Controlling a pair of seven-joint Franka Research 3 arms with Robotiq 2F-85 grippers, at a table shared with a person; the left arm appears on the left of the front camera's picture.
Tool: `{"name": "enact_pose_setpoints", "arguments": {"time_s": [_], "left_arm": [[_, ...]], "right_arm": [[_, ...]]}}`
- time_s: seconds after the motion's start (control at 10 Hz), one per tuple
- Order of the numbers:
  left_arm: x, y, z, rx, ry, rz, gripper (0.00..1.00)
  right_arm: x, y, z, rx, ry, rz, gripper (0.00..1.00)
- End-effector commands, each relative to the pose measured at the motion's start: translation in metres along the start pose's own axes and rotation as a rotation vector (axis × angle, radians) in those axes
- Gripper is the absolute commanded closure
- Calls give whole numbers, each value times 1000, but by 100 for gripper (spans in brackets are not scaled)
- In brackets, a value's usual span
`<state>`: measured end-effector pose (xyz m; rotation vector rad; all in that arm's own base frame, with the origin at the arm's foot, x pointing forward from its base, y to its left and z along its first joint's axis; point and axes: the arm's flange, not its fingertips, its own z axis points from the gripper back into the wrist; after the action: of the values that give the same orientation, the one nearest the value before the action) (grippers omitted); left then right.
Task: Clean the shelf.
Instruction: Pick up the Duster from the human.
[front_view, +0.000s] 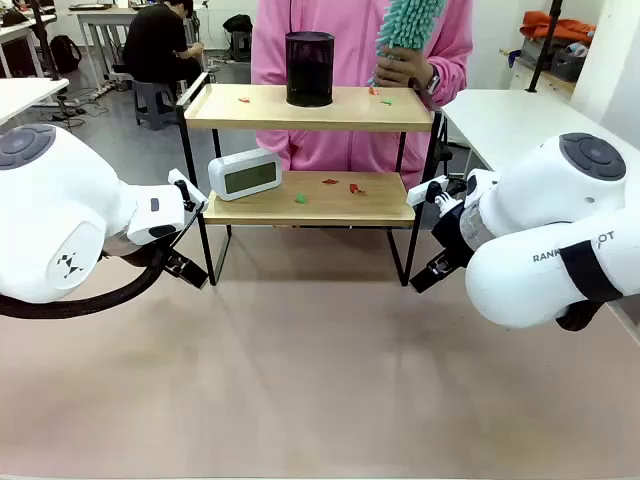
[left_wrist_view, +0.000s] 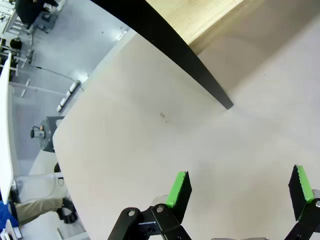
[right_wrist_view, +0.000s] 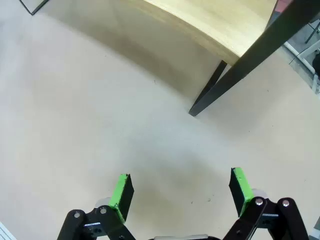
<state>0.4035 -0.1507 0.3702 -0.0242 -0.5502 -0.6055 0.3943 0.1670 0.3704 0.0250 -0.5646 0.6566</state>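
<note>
Shelf (front_view: 300, 121) sits mid-tabletop (front_view: 320, 380) toward the far edge. It looks light and stiff, so it'd probably skid or tip if nudged; I'd pinch a slim front leg or a board edge. Left gripper (left_wrist_view: 240, 192) and right gripper (right_wrist_view: 180, 190) both gape wide, empty, near its front legs.

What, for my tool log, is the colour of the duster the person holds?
The duster is teal, clearest in the front view.
</note>
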Motion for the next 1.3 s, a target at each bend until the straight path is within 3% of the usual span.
{"name": "enact_pose_setpoints", "arguments": {"time_s": [0.0, 1.0, 1.1, 1.2], "left_arm": [[0, 0, 0, 0, 0, 0, 0], [0, 0, 0, 0, 0, 0, 0], [-8, 1, 22, -325, 161, -143, 0], [-18, 15, 51, -530, 69, -116, 0]], "right_arm": [[0, 0, 0, 0, 0, 0, 0], [0, 0, 0, 0, 0, 1, 0], [-9, -3, 25, 133, 299, 78, 0], [-15, -14, 55, 224, 234, -1, 0]]}}
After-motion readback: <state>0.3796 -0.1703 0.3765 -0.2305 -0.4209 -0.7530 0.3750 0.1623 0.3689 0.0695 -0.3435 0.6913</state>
